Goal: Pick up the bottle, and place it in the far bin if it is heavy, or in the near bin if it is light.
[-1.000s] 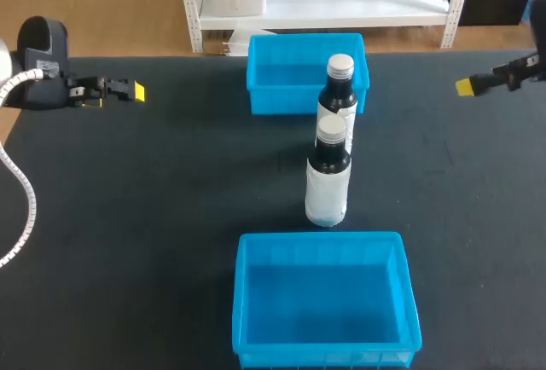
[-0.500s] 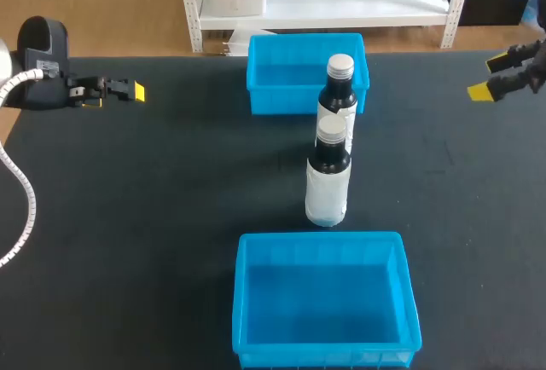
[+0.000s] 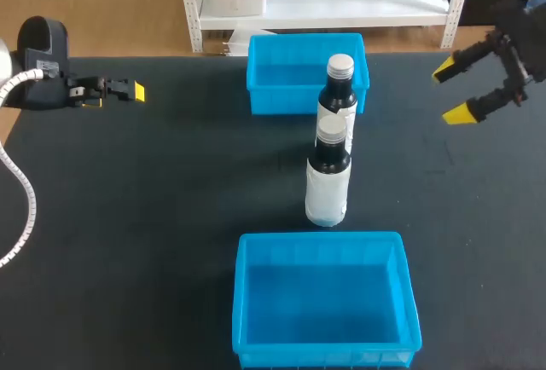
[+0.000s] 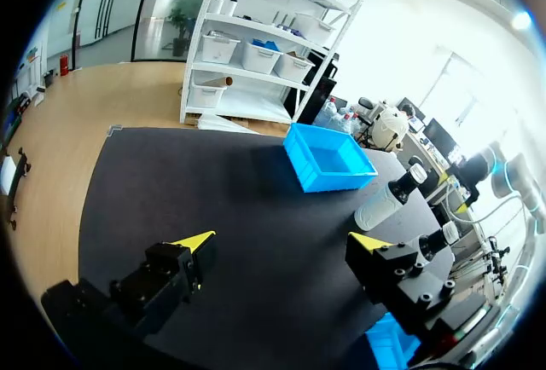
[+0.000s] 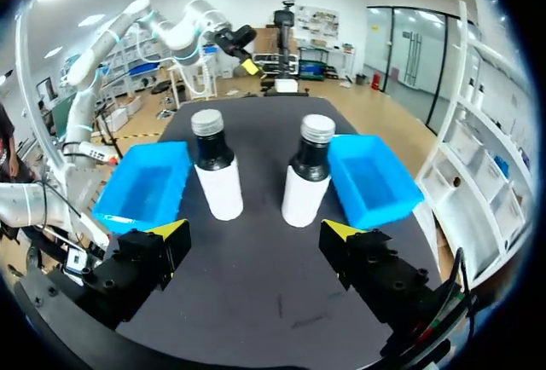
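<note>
Notably, left gripper [image 3: 128, 91] and right gripper [image 3: 450, 91] are hovering spread-fingered; near bottle [image 3: 328, 184] and far bottle [image 3: 339, 89] are standing apart mid-table, with a clear gap between them.

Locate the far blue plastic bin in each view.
Head view: far blue plastic bin at the table's far edge.
Left wrist view: bin ahead of the left gripper.
Right wrist view: bin ahead of the right gripper.
Shared landmark: the dark white-labelled bottle with a silver cap next to it.
</note>
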`<state>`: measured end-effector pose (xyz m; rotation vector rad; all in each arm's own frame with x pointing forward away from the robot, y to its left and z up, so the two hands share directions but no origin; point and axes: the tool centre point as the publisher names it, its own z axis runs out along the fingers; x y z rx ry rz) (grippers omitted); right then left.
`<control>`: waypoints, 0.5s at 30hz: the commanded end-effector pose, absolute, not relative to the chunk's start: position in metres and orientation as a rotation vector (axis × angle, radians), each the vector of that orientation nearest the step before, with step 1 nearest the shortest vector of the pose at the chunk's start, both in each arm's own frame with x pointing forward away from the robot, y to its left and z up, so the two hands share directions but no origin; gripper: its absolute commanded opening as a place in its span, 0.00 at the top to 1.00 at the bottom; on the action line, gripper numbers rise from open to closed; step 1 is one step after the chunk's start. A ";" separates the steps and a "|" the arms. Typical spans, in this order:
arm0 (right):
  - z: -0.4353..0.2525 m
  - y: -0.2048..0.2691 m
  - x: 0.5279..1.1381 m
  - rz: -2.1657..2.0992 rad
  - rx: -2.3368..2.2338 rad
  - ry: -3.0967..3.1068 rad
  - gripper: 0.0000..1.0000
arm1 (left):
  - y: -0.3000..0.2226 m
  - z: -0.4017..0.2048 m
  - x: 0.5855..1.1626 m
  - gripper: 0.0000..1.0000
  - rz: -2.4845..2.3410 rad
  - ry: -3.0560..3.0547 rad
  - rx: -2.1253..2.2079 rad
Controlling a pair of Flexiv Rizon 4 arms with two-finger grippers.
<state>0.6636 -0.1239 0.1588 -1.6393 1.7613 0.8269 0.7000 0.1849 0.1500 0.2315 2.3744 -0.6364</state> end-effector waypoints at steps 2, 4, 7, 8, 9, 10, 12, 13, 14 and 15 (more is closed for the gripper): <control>0.146 -0.098 0.662 0.807 -1.628 1.749 0.00 | 0.185 0.150 0.700 0.00 -0.636 2.374 0.231; 0.141 -0.091 0.660 0.812 -1.617 1.744 0.00 | 0.185 0.150 0.700 0.00 -0.636 2.374 0.231; 0.131 -0.076 0.658 0.809 -1.589 1.753 0.00 | 0.185 0.150 0.700 0.00 -0.636 2.374 0.231; 0.129 -0.072 0.657 0.810 -1.583 1.757 0.00 | 0.185 0.150 0.700 0.00 -0.636 2.374 0.231; 0.127 -0.069 0.656 0.812 -1.578 1.758 0.00 | 0.185 0.150 0.700 0.00 -0.636 2.374 0.231; 0.127 -0.065 0.654 0.814 -1.574 1.758 0.00 | 0.185 0.150 0.700 0.00 -0.636 2.374 0.231; 0.125 -0.056 0.651 0.817 -1.562 1.757 0.00 | 0.185 0.150 0.700 0.00 -0.636 2.374 0.231; 0.124 -0.052 0.650 0.809 -1.561 1.756 0.00 | 0.185 0.150 0.700 0.00 -0.636 2.374 0.231; 0.123 -0.050 0.650 0.806 -1.558 1.753 0.00 | 0.185 0.150 0.700 0.00 -0.636 2.374 0.231; 0.122 -0.046 0.650 0.807 -1.555 1.750 0.00 | 0.185 0.150 0.700 0.00 -0.636 2.374 0.231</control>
